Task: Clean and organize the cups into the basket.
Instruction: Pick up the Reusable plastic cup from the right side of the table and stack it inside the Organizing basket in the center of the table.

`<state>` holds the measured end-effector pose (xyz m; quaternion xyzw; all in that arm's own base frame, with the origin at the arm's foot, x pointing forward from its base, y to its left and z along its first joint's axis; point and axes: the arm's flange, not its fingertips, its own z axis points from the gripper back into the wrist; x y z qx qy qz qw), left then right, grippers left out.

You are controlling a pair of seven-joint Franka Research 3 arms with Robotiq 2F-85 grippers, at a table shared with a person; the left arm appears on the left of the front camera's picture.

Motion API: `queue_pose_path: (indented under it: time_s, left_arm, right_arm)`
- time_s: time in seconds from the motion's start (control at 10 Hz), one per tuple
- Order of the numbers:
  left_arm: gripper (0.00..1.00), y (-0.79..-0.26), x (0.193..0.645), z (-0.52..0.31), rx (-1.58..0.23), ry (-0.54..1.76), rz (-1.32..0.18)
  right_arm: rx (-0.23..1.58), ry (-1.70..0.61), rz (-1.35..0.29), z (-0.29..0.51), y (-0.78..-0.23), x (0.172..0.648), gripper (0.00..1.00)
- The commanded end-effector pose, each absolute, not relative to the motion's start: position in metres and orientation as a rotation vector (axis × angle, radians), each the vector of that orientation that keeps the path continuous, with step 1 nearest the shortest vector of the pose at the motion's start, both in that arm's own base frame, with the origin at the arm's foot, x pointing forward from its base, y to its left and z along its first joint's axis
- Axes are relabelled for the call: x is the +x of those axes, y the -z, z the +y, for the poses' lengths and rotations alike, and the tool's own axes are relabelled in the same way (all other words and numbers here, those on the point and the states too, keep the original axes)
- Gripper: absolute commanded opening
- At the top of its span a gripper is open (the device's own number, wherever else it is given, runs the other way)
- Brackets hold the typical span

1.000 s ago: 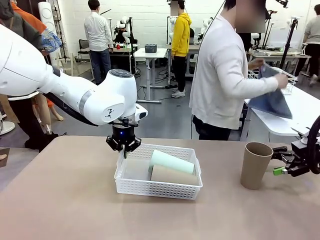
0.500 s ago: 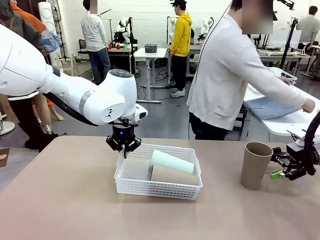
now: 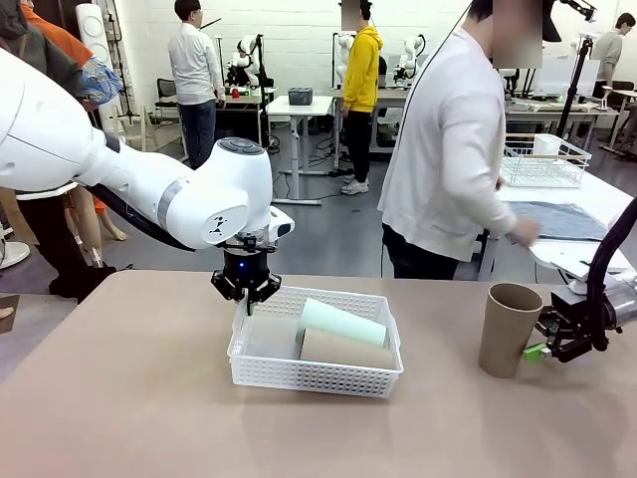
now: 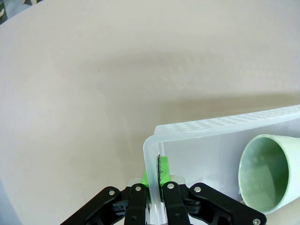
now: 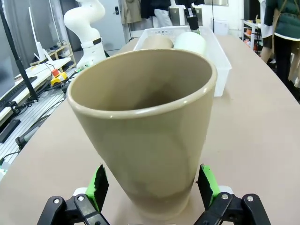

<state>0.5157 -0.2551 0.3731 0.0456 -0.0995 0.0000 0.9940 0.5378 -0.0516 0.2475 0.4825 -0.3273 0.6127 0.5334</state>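
A white lattice basket (image 3: 261, 370) sits mid-table with a mint green cup (image 3: 340, 321) and a tan cup (image 3: 343, 350) lying side by side in it. My left gripper (image 3: 246, 295) is shut on the basket's left wall. In the left wrist view its fingers (image 4: 163, 169) pinch that wall (image 4: 225, 124), and the mint cup's mouth (image 4: 269, 173) opens at the right. Another tan cup (image 3: 508, 329) stands upright at the table's right. My right gripper (image 3: 542, 344) is open beside it. In the right wrist view, green pads (image 5: 100, 183) flank that cup's base (image 5: 145, 126) with small gaps.
A person in a white top (image 3: 448, 159) stands at the far side, turned toward a side table with a blue cloth (image 3: 567, 221) and a white wire basket (image 3: 542, 164). The tabletop around the basket is bare. From the right wrist, the basket (image 5: 220, 56) lies beyond the cup.
My right gripper has moved left toward the upright tan cup, still open. The person has laid the blue cloth down on the side table. The left gripper and basket have not moved.
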Motion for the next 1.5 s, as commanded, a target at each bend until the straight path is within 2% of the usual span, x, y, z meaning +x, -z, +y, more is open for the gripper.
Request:
queue_pose_path:
  time_s: [0.0,0.6,0.7,0.8,1.0,1.1,1.2,1.3,1.4]
  left_arm:
    - [0.0,-0.375,0.516,-0.256,0.089,0.0,-0.201]
    - [0.0,-0.375,0.516,-0.256,0.089,0.0,-0.201]
    - [0.0,-0.375,0.516,-0.256,0.089,0.0,-0.201]
    - [0.0,-0.375,0.516,-0.256,0.089,0.0,-0.201]
    - [0.0,-0.375,0.516,-0.256,0.089,0.0,-0.201]
    - [0.0,-0.375,0.516,-0.256,0.089,0.0,-0.201]
    - [0.0,-0.375,0.516,-0.256,0.089,0.0,-0.201]
    - [0.0,-0.375,0.516,-0.256,0.089,0.0,-0.201]
    - [0.0,-0.375,0.516,-0.256,0.089,0.0,-0.201]
  right_arm:
    - [1.167,-1.516,-0.757,-0.048,-0.247,0.542,1.0]
    - [1.197,-1.533,-0.74,-0.035,-0.241,0.541,1.0]
    - [1.199,-1.558,-0.742,-0.035,-0.24,0.542,0.79]
    - [1.195,-1.559,-0.735,-0.036,-0.24,0.541,0.43]
    - [1.192,-1.559,-0.739,-0.036,-0.24,0.54,0.0]
    - [1.194,-1.55,-0.748,-0.038,-0.242,0.54,0.0]
    - [1.153,-1.434,-0.768,-0.042,-0.254,0.533,0.0]
    - [1.155,-1.295,-0.772,-0.046,-0.285,0.518,0.72]
    - [1.129,-1.157,-0.765,-0.052,-0.325,0.504,0.72]
